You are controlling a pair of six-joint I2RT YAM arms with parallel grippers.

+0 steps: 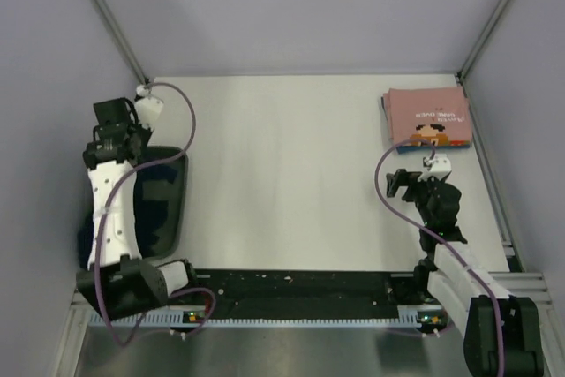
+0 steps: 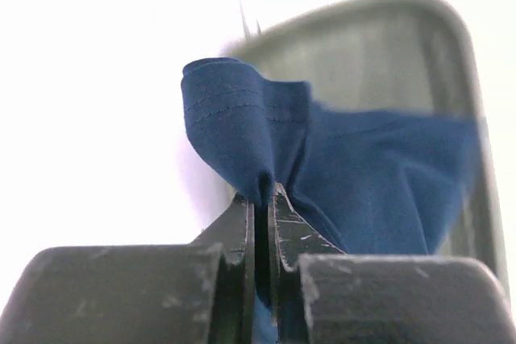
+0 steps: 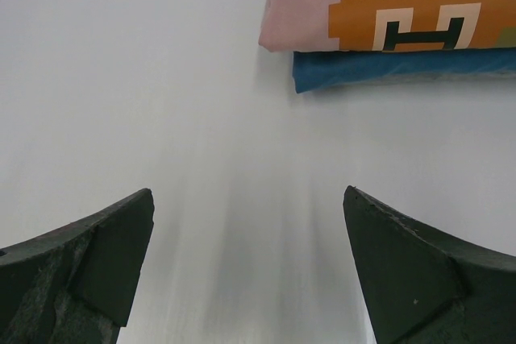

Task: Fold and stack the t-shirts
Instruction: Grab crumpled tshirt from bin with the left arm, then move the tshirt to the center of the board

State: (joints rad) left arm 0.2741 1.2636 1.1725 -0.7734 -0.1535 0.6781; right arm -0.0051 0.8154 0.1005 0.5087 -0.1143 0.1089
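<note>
Over on the left first: pinching the navy t-shirt (image 2: 363, 167) with the left gripper (image 2: 262, 199), pressed almost together on a gathered, stitched hem. Bunching up just past the tips, then spreading away to the right, in front of the dark green tray (image 2: 463, 70). Lying partly inside that tray, by the look of the wrist view, with the rounded rim curving behind the cloth. From above, hard to make out: little more than a dark patch beneath the left arm (image 1: 110, 209), at the left edge of the table (image 1: 291, 174).

Now across to the right: holding the right gripper (image 3: 248, 199) spread wide, gripping nothing, hovering over bare white table. Pointing toward the far right corner, and there, folded flat, the pink t-shirt (image 1: 428, 116). Showing a blocky cartoon face and white lettering on top. Resting squarely on a blue folded cloth (image 3: 403, 70), with only a strip of that blue peeking out along the near edge. Near the stack, not touching it. And well apart from the navy t-shirt, right across the table.
</note>
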